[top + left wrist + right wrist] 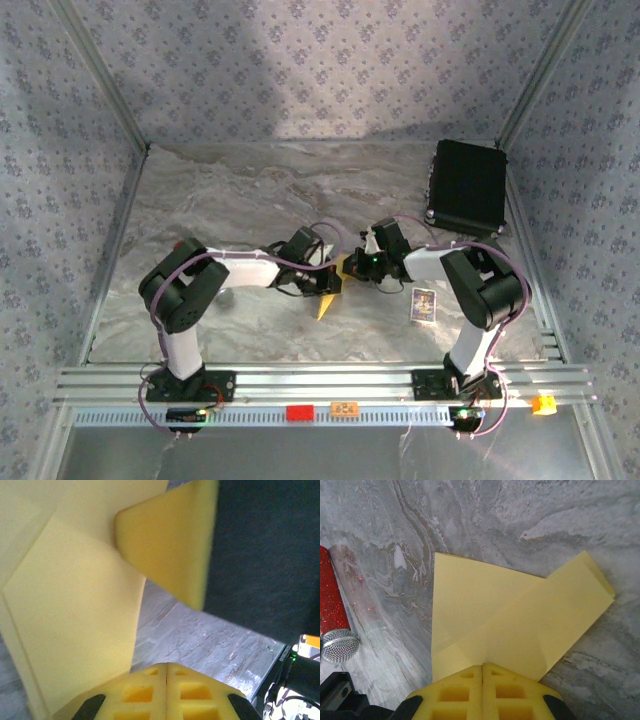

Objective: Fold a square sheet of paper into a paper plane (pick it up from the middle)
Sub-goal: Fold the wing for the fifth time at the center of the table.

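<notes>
Closest to each wrist camera are that arm's own yellow fingers, and both pairs are pressed together with no gap. On the right arm, the right fingers (492,672) meet at the near corner of the sheet (490,610). Its edge runs in under their tips, so they look to be pinching it. The left fingers (175,672) overlap the sheet's lower edge, off to one side of their seam. Whether they grip it or only lie against it cannot be told.

By size, the grey marbled worktop (220,200) carries everything. A black case (468,185) sits at its far right corner, well apart from the work. Both arms reach inward and meet at the middle, with the sheet between their fingers. It is folded into a pointed shape with overlapping layers, not yet a slim dart.

From above, its tip points toward the near edge. In the right wrist view a folded band runs from the fingers ahead and to the right, which reads as its long axis. A red-handled microphone (330,595) lies near the sheet, not touching it. A small card (424,303) lies by the right arm.

The next crease probably turns on the sheet lying straight ahead of the right fingers, with the left fingers equally near on its other side.
</notes>
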You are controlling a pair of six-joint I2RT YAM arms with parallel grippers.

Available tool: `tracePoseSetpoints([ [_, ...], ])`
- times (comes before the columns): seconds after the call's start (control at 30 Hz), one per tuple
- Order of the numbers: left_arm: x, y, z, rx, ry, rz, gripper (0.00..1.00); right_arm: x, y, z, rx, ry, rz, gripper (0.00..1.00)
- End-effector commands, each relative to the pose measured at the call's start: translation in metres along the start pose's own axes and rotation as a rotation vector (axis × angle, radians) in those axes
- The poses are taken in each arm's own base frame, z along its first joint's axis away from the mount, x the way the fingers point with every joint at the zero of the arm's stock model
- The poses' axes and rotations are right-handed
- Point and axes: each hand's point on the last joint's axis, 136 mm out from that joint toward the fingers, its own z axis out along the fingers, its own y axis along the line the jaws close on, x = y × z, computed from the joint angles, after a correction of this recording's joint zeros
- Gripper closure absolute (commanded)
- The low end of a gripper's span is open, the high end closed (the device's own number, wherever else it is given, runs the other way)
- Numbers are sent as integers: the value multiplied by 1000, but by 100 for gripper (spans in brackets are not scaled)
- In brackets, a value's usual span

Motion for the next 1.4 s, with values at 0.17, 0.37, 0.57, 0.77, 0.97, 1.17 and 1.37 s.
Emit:
tracePoseSetpoints([
  [0.17, 32, 33, -1, -64, 72, 0, 100, 14, -28, 5, 92, 28, 51, 94],
  [0.37, 38, 34, -8, -80, 88, 18, 100, 14, -32, 4, 97, 23, 55, 94],
  [0.57, 48, 32, -14, -87, 106, 38, 99, 14, -34, 4, 102, 24, 61, 94],
  [0.77, 60, 39, -21, -101, 112, 29, 99, 13, -32, 4, 92, 24, 59, 94],
  [0.97, 47, 21, -33, -52, 31, 53, 100, 10, -22, 4, 51, 20, 41, 93],
  [1.17, 21, 13, -45, -23, -69, 31, 100, 6, -7, 2, 2, 12, 2, 91],
  [1.37, -2, 26, -53, -47, -143, -35, 100, 4, 9, -1, -19, 23, -55, 89],
])
